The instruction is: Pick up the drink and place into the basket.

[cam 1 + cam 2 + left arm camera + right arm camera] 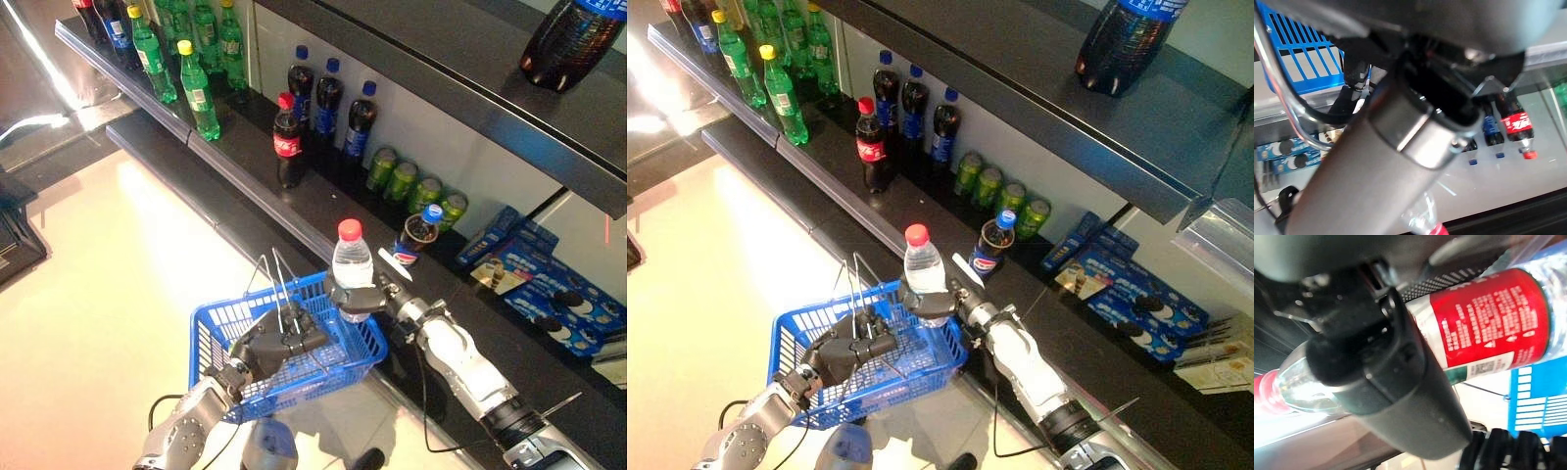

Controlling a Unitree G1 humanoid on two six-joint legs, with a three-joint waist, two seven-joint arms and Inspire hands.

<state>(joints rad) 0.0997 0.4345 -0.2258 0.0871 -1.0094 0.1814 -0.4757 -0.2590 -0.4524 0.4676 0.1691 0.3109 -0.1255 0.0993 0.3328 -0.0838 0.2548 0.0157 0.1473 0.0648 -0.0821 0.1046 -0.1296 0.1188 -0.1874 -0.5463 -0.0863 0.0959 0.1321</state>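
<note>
The right hand has its fingers wrapped round the clear plastic water bottle with the red cap and red label, keeping it upright just above the far rim of the blue plastic shopping basket, well placed, I'd say, for lowering it in. The left hand is clenched on the basket's wire handles, holding it up off the floor beside the dark shelf to receive the drink.
</note>
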